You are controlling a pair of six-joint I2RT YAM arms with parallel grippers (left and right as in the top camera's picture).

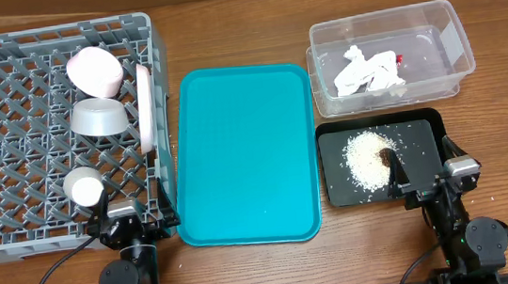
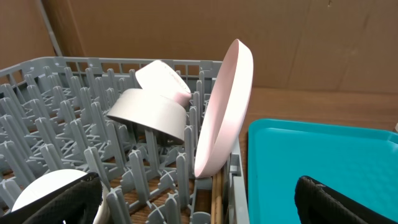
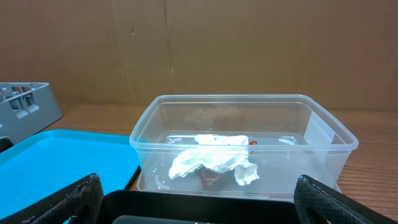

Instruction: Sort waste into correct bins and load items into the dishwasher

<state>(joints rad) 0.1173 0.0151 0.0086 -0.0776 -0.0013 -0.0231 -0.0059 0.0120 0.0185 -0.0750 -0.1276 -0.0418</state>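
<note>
Grey plastic lattice dish rack (image 1: 5,111) holds the round pale pink plate (image 2: 224,106) on edge by its right wall, apparently for draining, while both arms' jaws stand open, empty.

Both arms all black: left arm (image 1: 126,259), right arm (image 1: 461,224). Each has a round black joint housing low down, left (image 1: 117,279) and right (image 1: 484,234), plus a small grey block on the wrist, left (image 1: 121,210) and right (image 1: 462,166). Thin black cable (image 1: 55,272) curls off the left arm, another (image 1: 416,265) off the right. Left gripper (image 2: 199,202) fingers (image 2: 53,199) matte black, grainy surface, rounded edges; right gripper (image 3: 199,202) fingers (image 3: 348,202) same look
</note>
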